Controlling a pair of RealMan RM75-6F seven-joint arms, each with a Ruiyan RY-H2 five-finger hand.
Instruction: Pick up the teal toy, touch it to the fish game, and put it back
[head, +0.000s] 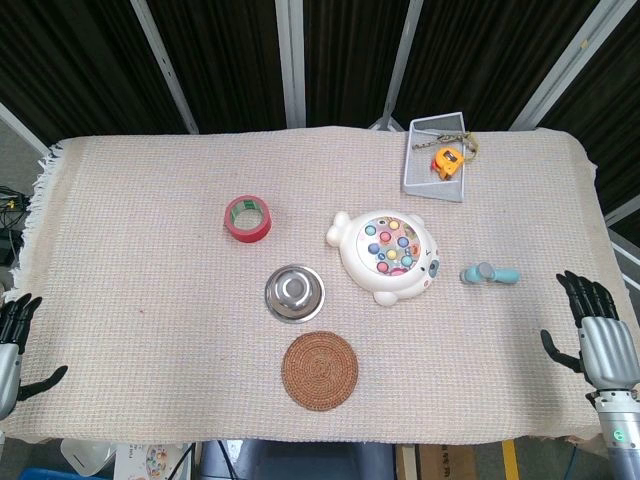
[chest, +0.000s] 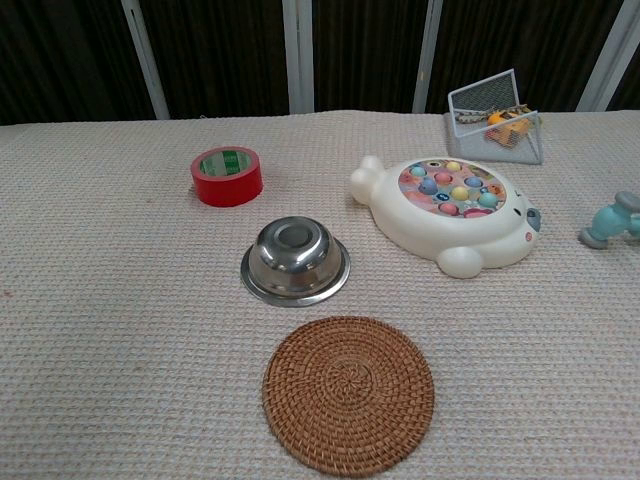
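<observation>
The teal toy (head: 489, 274) lies on the desk (head: 150, 330) at the right of the head view, just beside the fish game (head: 388, 256) on its right, not touching it. Its long axis runs left to right across the frame, with the rounded head toward the fish game and the slim handle toward the right edge. In the chest view only its head end shows at the right border.

Your right hand (head: 598, 335) rests at the lower right corner of the head view, fingers spread and holding nothing. The toy lies up and to the left of it, with bare desk between. Your left hand (head: 12, 340) sits at the lower left edge, fingers also apart and empty, well away across the whole desk.

Judgement: the pickup is not yet begun. Use the right hand; it is clearly nearer. Approach from the handle end and close across the long axis.
</observation>
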